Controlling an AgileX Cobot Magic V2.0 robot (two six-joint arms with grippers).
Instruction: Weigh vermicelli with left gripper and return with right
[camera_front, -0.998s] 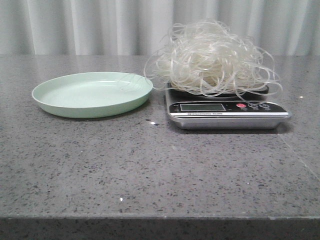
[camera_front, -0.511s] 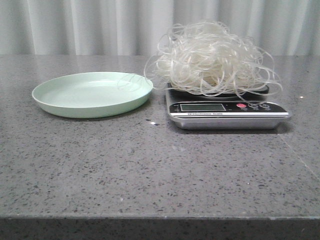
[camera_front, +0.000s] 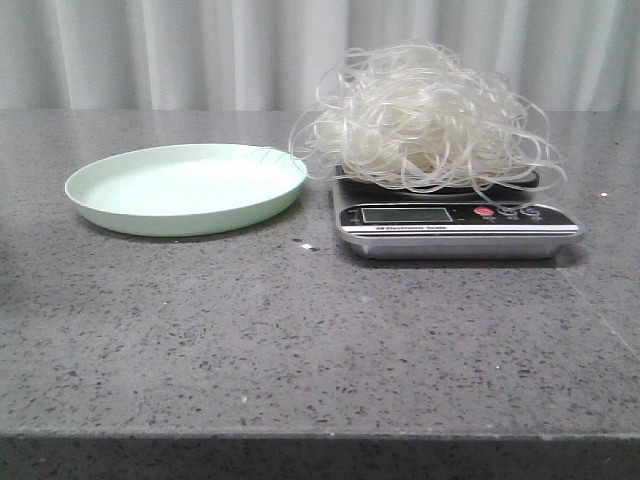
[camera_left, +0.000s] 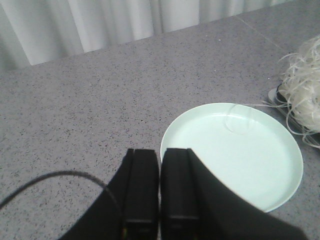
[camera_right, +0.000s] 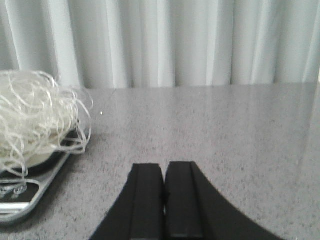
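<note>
Speckled grey stone is filling the near half of the front view, the bench lying bare up to the middle of the frame. Beyond it, at centre left, a pale green plate is sitting with only one stray clear loop resting near its right rim. Just right of the plate, at centre right, a silver kitchen scale is carrying the vermicelli, a heaped tangle of translucent whitish strands spilling over the platform edges, with loops hanging toward the plate. A pleated light curtain is closing off the top of the frame.

Only the dark tip of the left gripper is showing in the front view, at the left edge. In the left wrist view the left gripper is showing its fingers pressed together, holding nothing, at the bottom centre with the plate to its right. In the right wrist view the right gripper is likewise closed and empty, with the scale and noodles at the left edge.

The bundle is looking light, springy and loose, likely to shed strands and snag on the scale. A deep pinch through the dense middle of the heap seems safer than catching outer loops, which would probably slip free.
</note>
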